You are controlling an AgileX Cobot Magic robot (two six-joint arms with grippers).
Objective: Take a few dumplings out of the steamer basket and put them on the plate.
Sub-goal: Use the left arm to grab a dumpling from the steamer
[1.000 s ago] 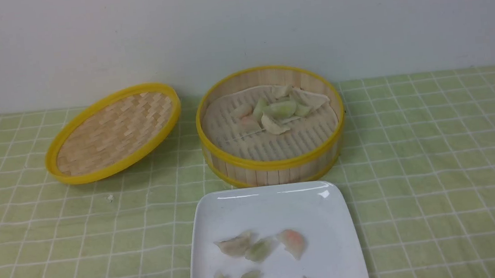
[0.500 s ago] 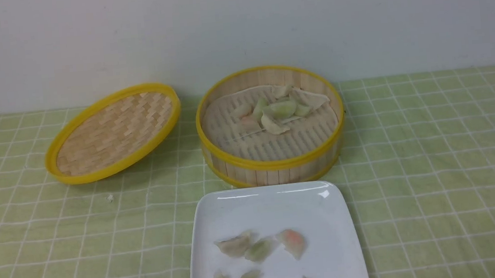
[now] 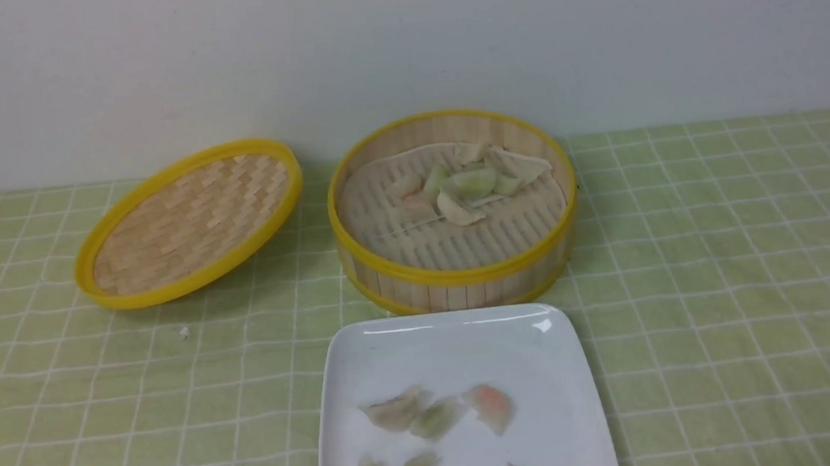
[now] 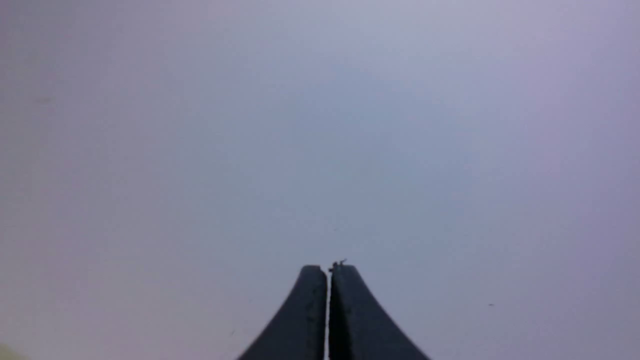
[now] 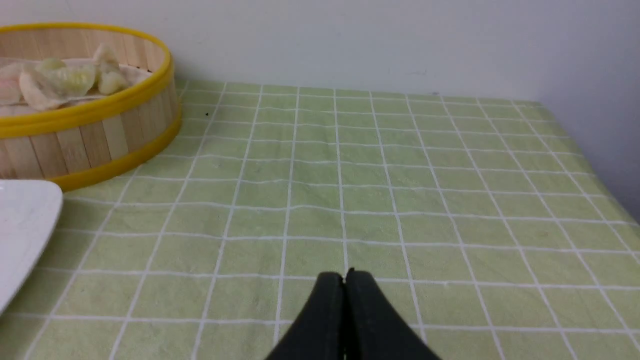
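We see the steamer basket (image 3: 456, 278) upright near the back of the bench (image 3: 726, 273), which wears a green checked cloth, close to the white wall (image 3: 398, 39). A cluster of dumplings (image 3: 467, 183) sits inside on the pale liner, bunched toward the far side, pale, green and pinkish. The plate (image 3: 454, 338) lies just in front of the basket with a narrow gap between them, its near edge cut off by the frame. Six more dumplings are on the plate: three in a loose row (image 3: 439, 417), one with a pink-orange tint, and three nearer ones partly cropped. The woven lid (image 3: 189, 223) sits just left of the basket, tilted with its right side raised; we cannot tell if it touches the basket. Left jaws: closed tight, tips pressed together, nothing between them, only a blank grey surface behind in the left wrist view. Right jaws: closed too, empty, low over bare cloth to the right of basket and plate, well apart from both.
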